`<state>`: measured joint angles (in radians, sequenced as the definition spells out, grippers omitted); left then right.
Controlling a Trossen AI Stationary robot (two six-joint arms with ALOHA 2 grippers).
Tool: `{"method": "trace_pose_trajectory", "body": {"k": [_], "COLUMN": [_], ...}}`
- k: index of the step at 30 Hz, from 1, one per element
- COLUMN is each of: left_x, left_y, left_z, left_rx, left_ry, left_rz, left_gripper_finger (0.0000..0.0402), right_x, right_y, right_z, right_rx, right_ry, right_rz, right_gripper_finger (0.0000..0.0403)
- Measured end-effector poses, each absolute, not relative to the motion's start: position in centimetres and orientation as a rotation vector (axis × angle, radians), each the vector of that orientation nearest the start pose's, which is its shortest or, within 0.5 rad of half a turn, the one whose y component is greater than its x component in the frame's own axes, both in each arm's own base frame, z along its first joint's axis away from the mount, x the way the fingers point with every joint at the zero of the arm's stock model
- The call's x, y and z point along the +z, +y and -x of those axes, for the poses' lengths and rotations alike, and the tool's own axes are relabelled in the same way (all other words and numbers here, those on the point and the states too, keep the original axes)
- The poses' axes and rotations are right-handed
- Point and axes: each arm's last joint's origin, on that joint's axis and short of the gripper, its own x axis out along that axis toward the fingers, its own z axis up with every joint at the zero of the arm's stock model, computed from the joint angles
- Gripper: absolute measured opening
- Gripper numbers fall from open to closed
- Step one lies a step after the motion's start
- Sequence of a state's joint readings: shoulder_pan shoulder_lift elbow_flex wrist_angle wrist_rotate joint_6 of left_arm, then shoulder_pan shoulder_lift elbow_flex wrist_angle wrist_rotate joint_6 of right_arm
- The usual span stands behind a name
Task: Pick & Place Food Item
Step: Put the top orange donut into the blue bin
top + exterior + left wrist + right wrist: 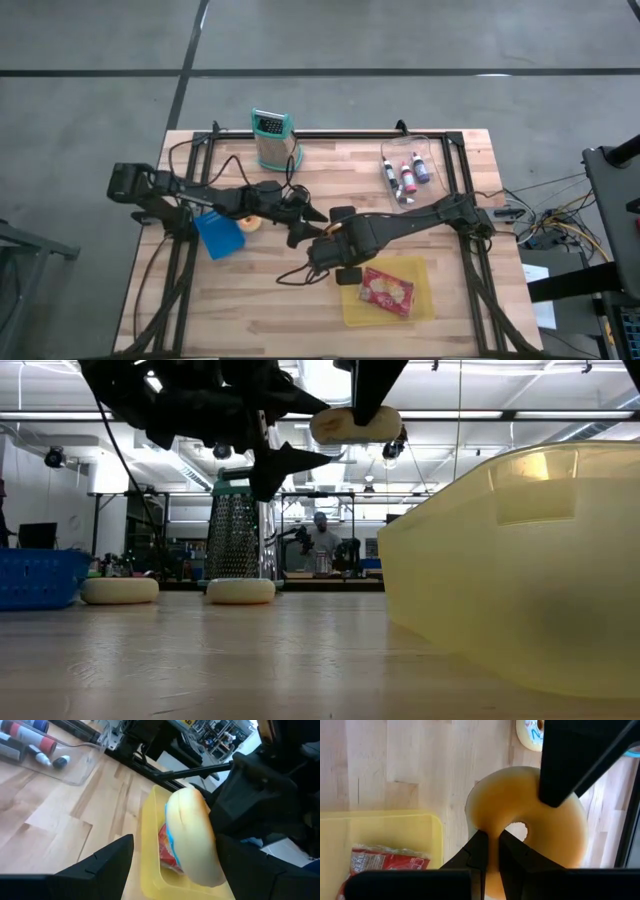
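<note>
Right gripper [490, 852] pinches a pale ring-shaped doughnut [530, 820] by its rim, held in the air beside the yellow tray [352, 308]. Left gripper [175, 865] spread wide, fingers either side of the same doughnut, not touching. Red snack packet [387, 291] lies in tray.

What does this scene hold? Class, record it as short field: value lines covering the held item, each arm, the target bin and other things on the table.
held item: donut, lifted off the table
right gripper: fingers shut on the donut's ring
left gripper: open, beside the donut
target bin: yellow tray, holding a red snack packet
donuts on table: two, near the grater
other: blue basket; clear tray of tubes
</note>
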<state>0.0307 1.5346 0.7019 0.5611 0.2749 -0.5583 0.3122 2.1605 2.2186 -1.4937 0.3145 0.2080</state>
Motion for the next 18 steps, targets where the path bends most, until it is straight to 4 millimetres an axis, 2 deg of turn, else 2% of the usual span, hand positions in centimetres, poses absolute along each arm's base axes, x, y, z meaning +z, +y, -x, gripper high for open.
{"method": "trace_pose_trajectory", "body": {"k": [12,18], "left_x": [20.31,20.54], "left_y": [-0.06,-0.12], "left_z": [-31.32,-31.41], "left_rx": [-0.248,-0.267], "left_ry": [0.336,0.333], "left_rz": [0.6,0.6], "left_gripper_finger": [0.0282,0.0238], "right_x": [30.3,30.3], "right_y": [12.09,12.08], "right_z": [-40.38,-40.4], "right_rx": [-0.14,-0.141], "right_ry": [1.341,1.34], "right_rz": [0.267,0.266], "right_gripper_finger": [0.0029,0.0029]}}
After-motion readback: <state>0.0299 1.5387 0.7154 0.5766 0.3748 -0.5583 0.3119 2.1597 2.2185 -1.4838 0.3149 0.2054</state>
